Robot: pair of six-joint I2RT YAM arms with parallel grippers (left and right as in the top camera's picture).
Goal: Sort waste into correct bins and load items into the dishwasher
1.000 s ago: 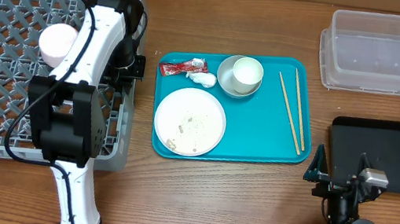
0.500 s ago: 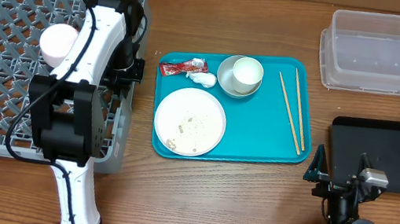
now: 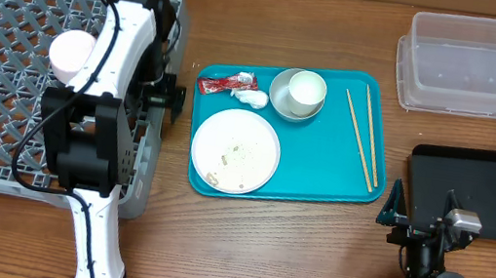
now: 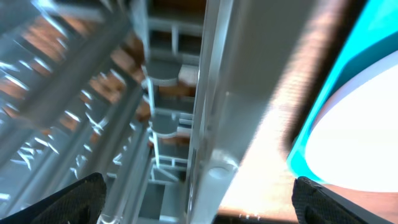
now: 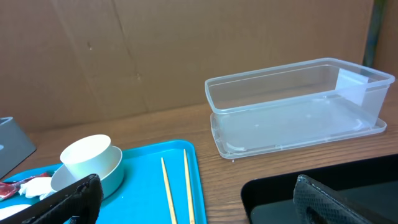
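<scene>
The grey dishwasher rack (image 3: 2, 73) lies at the left with a white round cup (image 3: 69, 51) in it. My left gripper (image 3: 162, 97) is open astride the rack's right wall (image 4: 214, 124), holding nothing. On the teal tray (image 3: 321, 175) are a white plate (image 3: 235, 150) with rice scraps (image 3: 223, 162), a red wrapper (image 3: 225, 83), a tissue wad (image 3: 254, 99), a pale bowl (image 3: 285, 103) with a white cup (image 3: 307, 89) inside, and chopsticks (image 3: 363, 136). My right gripper (image 3: 419, 220) is open and empty beside the black tray (image 3: 476, 193).
The clear tub (image 3: 481, 65) stands at the back right, also in the right wrist view as the tub (image 5: 292, 106), behind the black tray (image 5: 348, 186). The rack sits skewed, its right wall close to the teal tray's left edge.
My left gripper has gone from shut on the rack's right wall to wide open. The rack's near right corner has swung left. The right arm has not moved.
</scene>
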